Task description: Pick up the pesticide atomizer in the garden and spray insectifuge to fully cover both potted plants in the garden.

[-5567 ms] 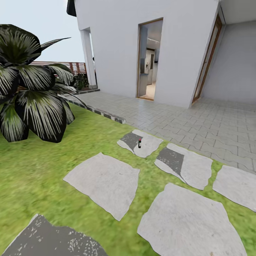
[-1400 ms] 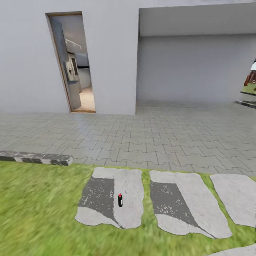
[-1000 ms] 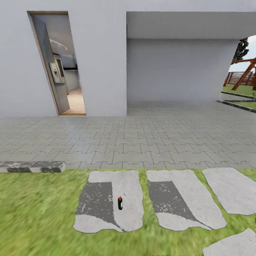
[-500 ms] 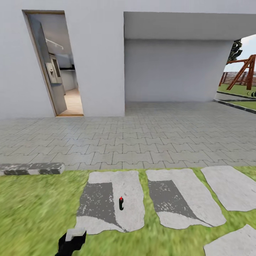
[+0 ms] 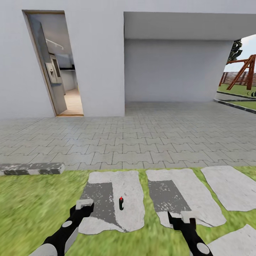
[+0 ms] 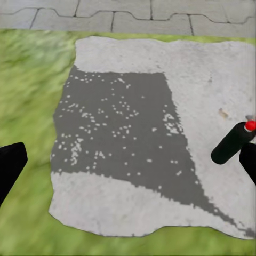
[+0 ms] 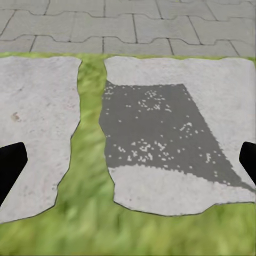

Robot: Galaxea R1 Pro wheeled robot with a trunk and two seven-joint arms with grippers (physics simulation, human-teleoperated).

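The pesticide atomizer (image 5: 121, 203) is a small dark bottle with a red cap. It stands upright on a grey stepping stone (image 5: 131, 183) in the lawn. My left gripper (image 5: 83, 208) hovers open over the stone's near left corner, a short way left of the bottle. In the left wrist view the atomizer (image 6: 233, 144) stands just beside one black finger (image 6: 248, 160), untouched. My right gripper (image 5: 181, 220) hangs open over the neighbouring stepping stone (image 5: 186, 185), right of the bottle; its wrist view has that stone (image 7: 176, 160) between the fingertips (image 7: 10, 162). The potted plants are out of view.
Grey block paving (image 5: 142, 142) runs from the lawn edge to the white house, with an open doorway (image 5: 62, 78) at the left. A low kerb (image 5: 32, 168) borders the grass at the left. More stepping stones (image 5: 231, 185) lie right; a wooden swing frame (image 5: 245, 71) stands far right.
Both arms have risen into the head view; half a second ago just the left gripper's tip showed at the bottom edge. Earlier the camera swung right and closer to the stones. The bottle stays put.
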